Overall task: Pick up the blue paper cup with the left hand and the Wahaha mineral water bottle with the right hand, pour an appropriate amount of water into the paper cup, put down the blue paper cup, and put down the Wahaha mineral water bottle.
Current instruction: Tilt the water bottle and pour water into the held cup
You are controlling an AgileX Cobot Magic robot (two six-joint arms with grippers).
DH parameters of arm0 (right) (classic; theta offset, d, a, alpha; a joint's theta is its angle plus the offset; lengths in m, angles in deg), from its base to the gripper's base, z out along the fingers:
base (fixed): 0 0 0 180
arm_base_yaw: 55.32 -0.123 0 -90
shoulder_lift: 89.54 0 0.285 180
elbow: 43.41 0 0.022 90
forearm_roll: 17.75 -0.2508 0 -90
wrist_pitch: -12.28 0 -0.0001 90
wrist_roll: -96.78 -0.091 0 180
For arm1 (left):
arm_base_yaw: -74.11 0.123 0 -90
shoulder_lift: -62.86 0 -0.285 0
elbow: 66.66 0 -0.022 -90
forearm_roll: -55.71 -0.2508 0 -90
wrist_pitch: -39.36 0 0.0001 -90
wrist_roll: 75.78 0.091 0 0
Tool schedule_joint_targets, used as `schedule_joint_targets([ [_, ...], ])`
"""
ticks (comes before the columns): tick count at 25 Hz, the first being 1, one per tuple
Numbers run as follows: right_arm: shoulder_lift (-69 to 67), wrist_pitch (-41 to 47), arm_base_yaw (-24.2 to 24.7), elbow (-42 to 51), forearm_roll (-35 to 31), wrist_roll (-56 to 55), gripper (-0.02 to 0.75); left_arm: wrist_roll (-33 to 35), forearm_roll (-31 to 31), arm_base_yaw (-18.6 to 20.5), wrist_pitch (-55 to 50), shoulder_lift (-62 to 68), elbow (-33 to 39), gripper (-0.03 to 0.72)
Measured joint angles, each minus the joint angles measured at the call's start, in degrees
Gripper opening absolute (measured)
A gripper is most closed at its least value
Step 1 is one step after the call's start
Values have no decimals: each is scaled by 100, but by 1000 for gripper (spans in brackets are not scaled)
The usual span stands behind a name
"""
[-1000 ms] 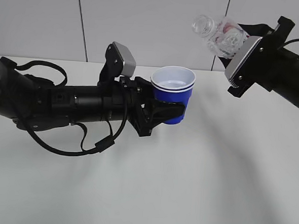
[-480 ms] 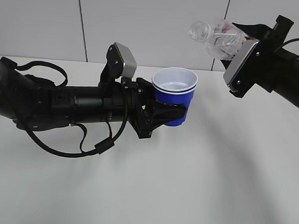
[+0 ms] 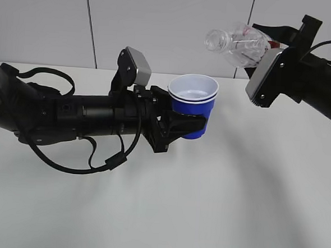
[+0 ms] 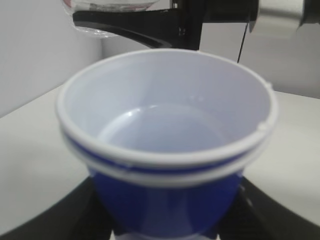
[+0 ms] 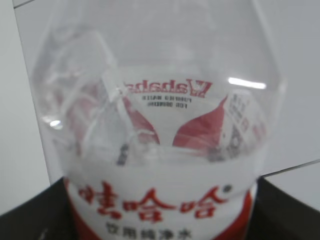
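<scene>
My left gripper is shut on the blue paper cup and holds it upright above the table. In the left wrist view the cup fills the frame, white inside with a doubled rim; I cannot tell whether it holds water. My right gripper is shut on the Wahaha mineral water bottle, tipped nearly level with its open mouth pointing left, above and right of the cup. The right wrist view shows the clear bottle with its red-and-white label. No stream of water shows.
The white table lies under both arms, with a grey panelled wall behind. Loose black cables hang below the left arm.
The bottle's mouth has swung left and the bottle has tipped flatter, closer over the cup. The left arm and cup moved slightly right early on, then held still.
</scene>
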Motion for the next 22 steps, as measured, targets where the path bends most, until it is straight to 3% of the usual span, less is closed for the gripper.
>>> schedule_joint_targets([
  [22, 0, -105, 0, -11, 231, 778, 470, -10, -20, -2, 0, 0, 0, 426],
])
